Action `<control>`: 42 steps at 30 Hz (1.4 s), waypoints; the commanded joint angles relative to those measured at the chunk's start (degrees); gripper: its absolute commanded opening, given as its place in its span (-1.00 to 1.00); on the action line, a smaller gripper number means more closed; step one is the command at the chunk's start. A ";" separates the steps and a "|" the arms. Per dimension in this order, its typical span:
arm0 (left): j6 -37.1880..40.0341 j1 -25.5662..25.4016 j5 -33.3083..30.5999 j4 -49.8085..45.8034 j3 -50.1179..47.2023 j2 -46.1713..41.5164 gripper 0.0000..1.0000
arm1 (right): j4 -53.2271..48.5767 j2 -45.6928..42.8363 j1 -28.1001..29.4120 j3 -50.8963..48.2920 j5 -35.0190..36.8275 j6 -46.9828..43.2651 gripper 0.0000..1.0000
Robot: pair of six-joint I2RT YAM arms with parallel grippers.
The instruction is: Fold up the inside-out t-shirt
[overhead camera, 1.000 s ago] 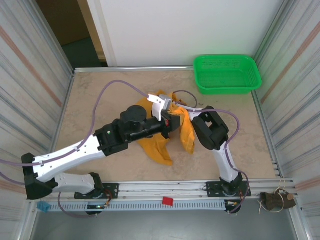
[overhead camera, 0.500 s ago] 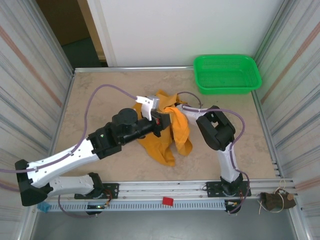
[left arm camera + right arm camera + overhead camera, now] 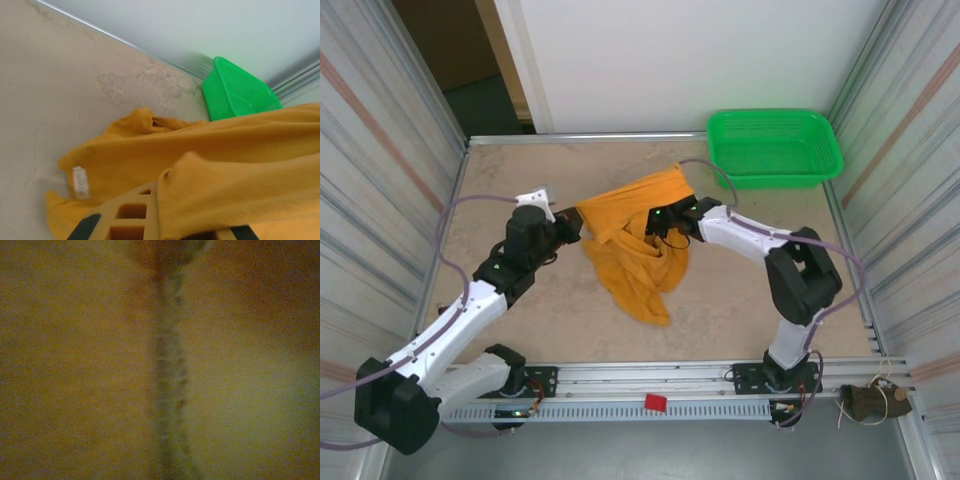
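The inside-out t-shirt (image 3: 635, 270) is mustard-orange and bunched at mid-table, its upper edge pulled taut between the two grippers while the rest sags toward the near edge. My left gripper (image 3: 572, 224) is shut on the shirt's left edge. In the left wrist view the cloth (image 3: 225, 165) is pinched between my tan fingers (image 3: 125, 215), and a small white tag (image 3: 80, 182) shows on the fabric below. My right gripper (image 3: 665, 220) is buried in the shirt's upper right part and shut on it. Orange cloth with a seam (image 3: 167, 370) presses against the right wrist camera.
A green mesh basket (image 3: 775, 183) sits at the table's far right corner; it also appears in the left wrist view (image 3: 235, 95). Ribbed walls stand along both sides, with a white wall behind. Purple cables loop over both arms. Bare tabletop (image 3: 510, 170) lies to the far left.
My left arm drew back to the left, carrying the shirt's edge. My right arm closed on the shirt and rose. The cloth now stretches between the two grippers.
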 commanded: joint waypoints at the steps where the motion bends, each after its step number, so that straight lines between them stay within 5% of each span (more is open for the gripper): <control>1: -1.67 3.89 -1.20 -0.58 -2.00 -1.02 -1.00 | -1.31 -7.60 -1.61 2.52 -5.93 -5.82 -1.00; 7: 1.05 5.41 2.41 1.64 0.58 1.90 -1.00 | -9.84 -7.47 -0.23 4.85 -1.14 -13.12 -1.00; 8: 2.32 5.40 4.15 2.40 1.19 2.01 -0.85 | -10.53 -6.54 -0.19 5.00 -0.83 -13.73 -1.00; 11: 6.47 4.31 7.18 3.91 1.75 0.28 0.02 | -11.42 -2.71 -0.02 5.59 -0.75 -14.89 -1.00; 15: 9.72 1.89 12.94 7.96 0.02 -1.68 0.55 | -13.78 -0.61 1.06 7.52 -0.94 -17.12 -1.00; 25: 20.38 -6.80 20.37 12.29 13.62 14.18 0.77 | -18.08 1.33 2.85 10.85 -0.86 -19.69 -1.00; 27: 20.79 -6.81 20.73 12.91 15.61 17.09 0.61 | -18.33 1.20 3.35 10.72 -0.73 -19.92 -1.00; 28: 20.68 -6.66 21.31 13.18 16.61 18.41 0.25 | -18.27 1.10 3.58 10.45 -0.59 -19.93 -1.00; 30: 18.53 -5.58 21.96 13.88 18.48 21.03 -1.00 | -17.88 0.46 3.93 9.33 -0.57 -19.85 -1.00; 36: 1.83 3.34 11.25 12.94 19.64 24.92 -1.00 | -17.12 -4.29 4.86 4.42 -2.17 -20.27 -1.00; 42: -0.74 7.65 7.64 0.07 23.57 31.24 -1.00 | -19.72 -12.61 5.57 4.92 -1.24 -21.42 -1.00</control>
